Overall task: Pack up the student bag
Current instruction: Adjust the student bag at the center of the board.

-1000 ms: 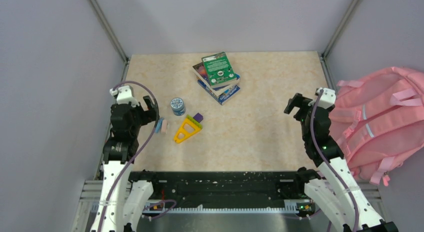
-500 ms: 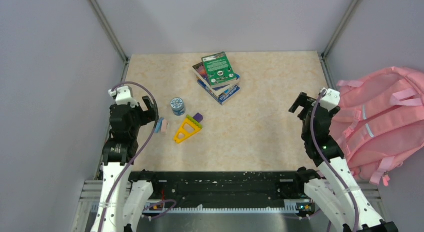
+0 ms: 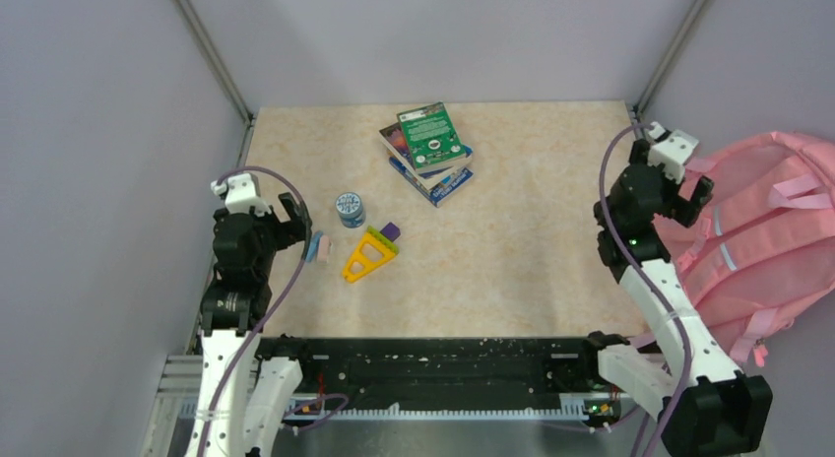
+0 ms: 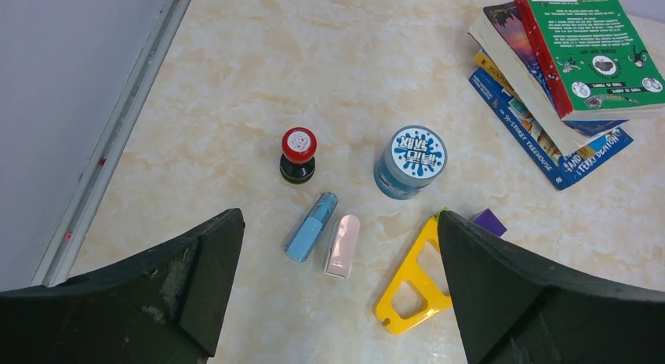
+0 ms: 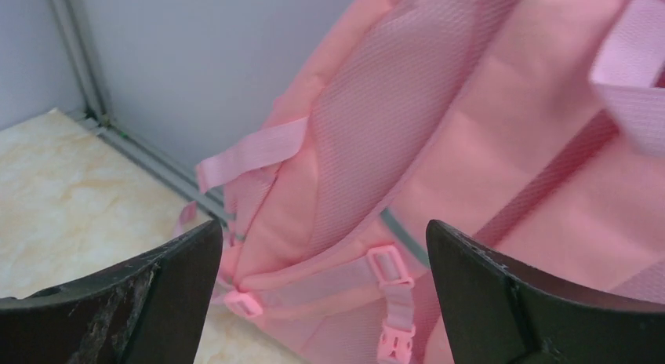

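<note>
the bag (image 3: 768,221) lies slumped at the right, mostly past the rail (image 3: 642,147) at the edge of the worktop (image 3: 532,250) and against the right wall. the right arm (image 3: 645,280) points at it, jaws released and wide, holding nothing and not yet touching the fabric. the left jaws are also released, hanging over small items at the near left, well apart from the bag.

the bag looks soft and limp, and probably light if it is empty. it would likely sag, fold and drag rather than lift as one piece, and it may catch on the rail. broad panels and the padded mesh (image 5: 368,129) give the jaws little to pinch. the flat webbing strap (image 5: 251,156) nearest the worktop looks the better hold. the hard buckle (image 5: 396,344) may slip.
</note>
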